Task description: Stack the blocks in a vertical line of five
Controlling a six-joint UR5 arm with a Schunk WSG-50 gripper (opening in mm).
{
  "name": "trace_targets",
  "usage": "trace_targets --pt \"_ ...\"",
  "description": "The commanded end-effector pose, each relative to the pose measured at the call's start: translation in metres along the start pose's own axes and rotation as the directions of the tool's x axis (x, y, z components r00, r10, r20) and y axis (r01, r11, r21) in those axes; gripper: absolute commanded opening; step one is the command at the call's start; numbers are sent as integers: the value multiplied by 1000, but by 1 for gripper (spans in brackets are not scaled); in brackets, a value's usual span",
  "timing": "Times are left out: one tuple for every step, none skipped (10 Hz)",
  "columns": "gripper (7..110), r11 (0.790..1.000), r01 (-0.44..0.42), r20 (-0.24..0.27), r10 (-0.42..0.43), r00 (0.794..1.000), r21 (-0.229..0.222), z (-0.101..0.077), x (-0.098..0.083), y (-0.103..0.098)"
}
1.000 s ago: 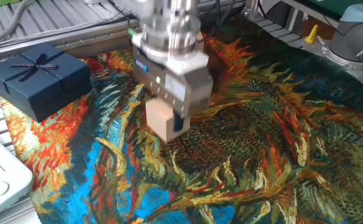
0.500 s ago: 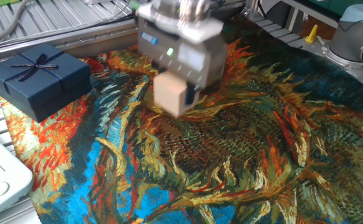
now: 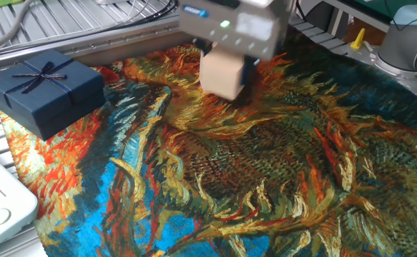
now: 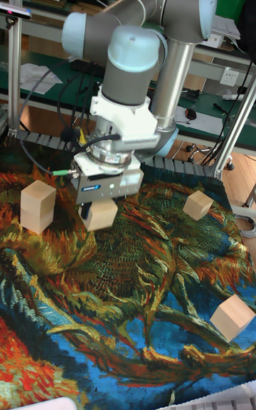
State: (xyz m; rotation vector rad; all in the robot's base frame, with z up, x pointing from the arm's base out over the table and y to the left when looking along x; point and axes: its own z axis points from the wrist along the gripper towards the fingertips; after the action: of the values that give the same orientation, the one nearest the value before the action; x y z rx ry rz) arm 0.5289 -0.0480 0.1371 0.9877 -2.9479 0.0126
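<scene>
Fingers point(image 4: 102, 205) pinch one block point(image 4: 102, 215) and hold it clear above the painted cloth point(image 4: 128, 296) on the desk. Left of it stands a two-block stack point(image 4: 38, 206); two loose blocks point(image 4: 198, 205) point(image 4: 232, 317) lie well apart on the right.

In the tall fixed view we see the gripper point(image 4: 102, 205) holding a block point(image 4: 102, 214) above the painted cloth point(image 4: 128, 296). At its left stands a stack of blocks point(image 4: 38, 206), near but not touching, so the passage to the left is narrow. Two single blocks lie to the right, one point(image 4: 198, 204) in the middle right and one point(image 4: 232, 316) in the lower right; between them and the gripper the cloth is free. In the fixed view a dark blue gift box point(image 3: 43, 88) occupies the upper left.
</scene>
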Motion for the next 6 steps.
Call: trace_targets --pt "22 968 248 -14 -249 968 -20 -6 30 6" --pt "22 967 256 -18 -256 967 -15 -4 37 3" --pt "22 964 264 -18 -264 964 -4 -1 44 -2" --pt "22 962 274 -10 -274 962 -8 3 49 -5" --pt "22 959 282 -10 -282 959 -3 7 56 -12" --pt "22 957 291 -10 -291 957 -1 9 64 -18"
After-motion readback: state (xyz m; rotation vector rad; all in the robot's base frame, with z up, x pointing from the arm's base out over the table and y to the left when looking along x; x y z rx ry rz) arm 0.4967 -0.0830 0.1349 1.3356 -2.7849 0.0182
